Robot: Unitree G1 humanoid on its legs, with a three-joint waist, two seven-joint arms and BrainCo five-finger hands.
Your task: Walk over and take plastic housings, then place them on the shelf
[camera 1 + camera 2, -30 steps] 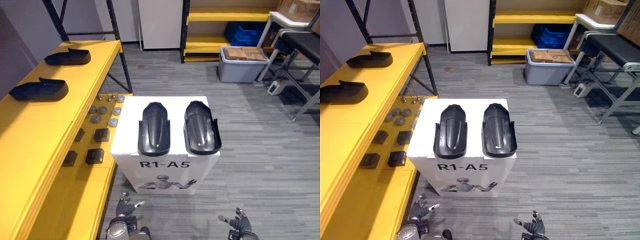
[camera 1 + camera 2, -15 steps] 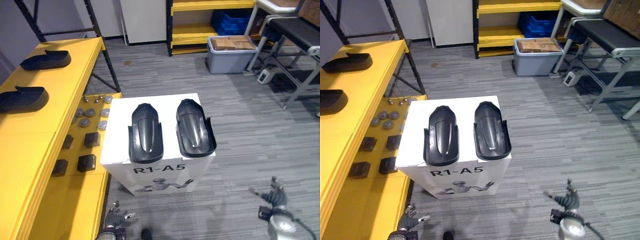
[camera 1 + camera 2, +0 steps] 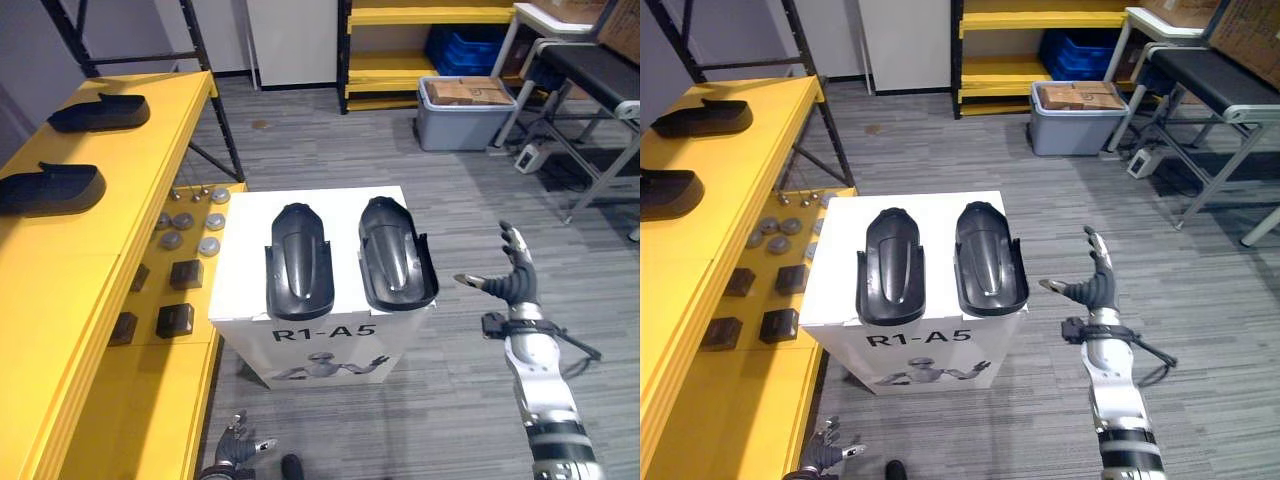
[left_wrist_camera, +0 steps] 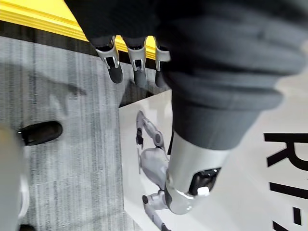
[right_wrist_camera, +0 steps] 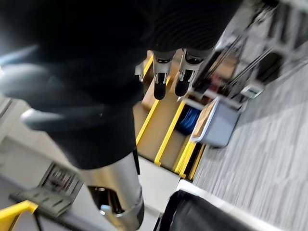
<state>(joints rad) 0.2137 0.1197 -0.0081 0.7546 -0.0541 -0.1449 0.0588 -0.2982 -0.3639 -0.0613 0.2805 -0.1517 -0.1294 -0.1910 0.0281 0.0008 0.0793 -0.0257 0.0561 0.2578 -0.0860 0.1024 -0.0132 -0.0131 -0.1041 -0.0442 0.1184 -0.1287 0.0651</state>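
A: Housings [image 3: 300,262]?
B: Side by side on box [image 3: 240,280], untouched. Two more lying on shelf [image 3: 90,260].
A: Hands?
B: Right hand [image 3: 512,283] up beside box, fingers spread, empty. Left hand [image 3: 236,453] low by box front, fingers loose, empty.
A: Best approach?
B: Probably step closer, square up, bring left level, take one housing by both long rims, lift flat. Avoid nudging its neighbour off box. Then turn toward shelf.

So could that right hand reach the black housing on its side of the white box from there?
Probably yes. The right hand is open, beside the white box, and nothing stands between it and the nearer housing, which lies uncovered on top.
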